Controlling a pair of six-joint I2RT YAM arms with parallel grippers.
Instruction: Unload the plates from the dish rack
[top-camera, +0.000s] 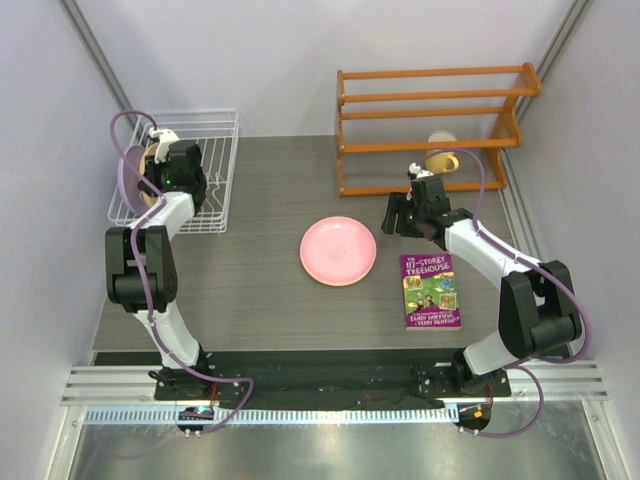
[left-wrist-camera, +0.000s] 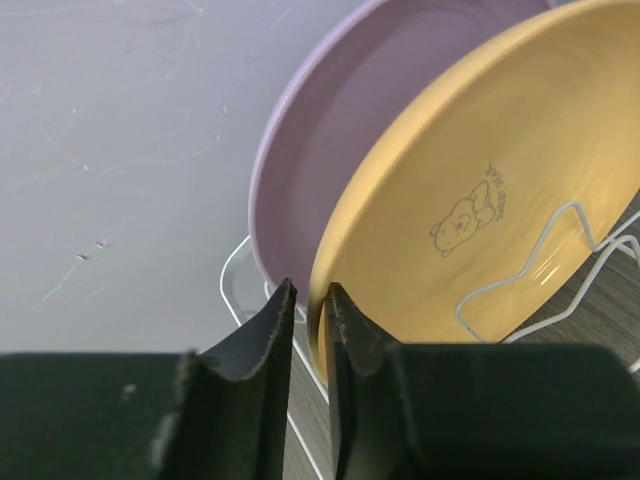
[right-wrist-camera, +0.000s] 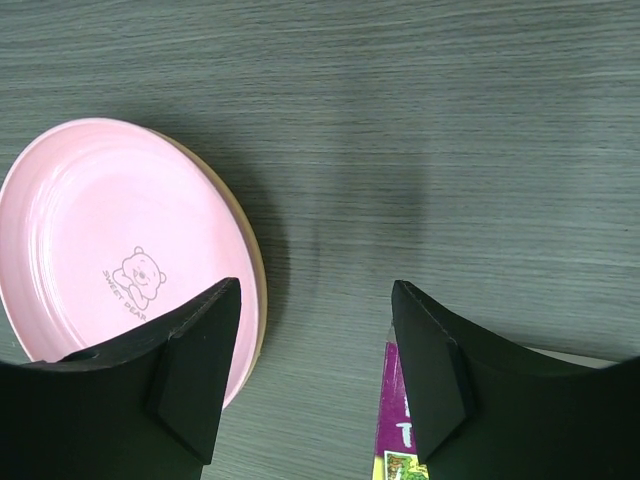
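The white wire dish rack (top-camera: 215, 170) stands at the far left. A lavender plate (top-camera: 127, 172) and an orange-yellow plate (top-camera: 149, 196) stand upright in it. In the left wrist view the lavender plate (left-wrist-camera: 330, 140) is behind the orange-yellow plate (left-wrist-camera: 480, 190). My left gripper (top-camera: 153, 155) is at the rack (left-wrist-camera: 235, 280). Its jaws (left-wrist-camera: 311, 290) are nearly together with the orange-yellow plate's rim between them. A pink plate (top-camera: 338, 250) lies flat mid-table on another orange-yellow plate (right-wrist-camera: 257, 275). My right gripper (top-camera: 397, 215) hangs open and empty (right-wrist-camera: 317, 290) between the pink plate (right-wrist-camera: 100, 230) and the book.
A purple book (top-camera: 430, 290) lies right of the pink plate and shows in the right wrist view (right-wrist-camera: 398, 440). An orange wooden slatted shelf (top-camera: 430, 100) stands at the far right with a yellow mug (top-camera: 442, 160) in it. Walls close in on both sides.
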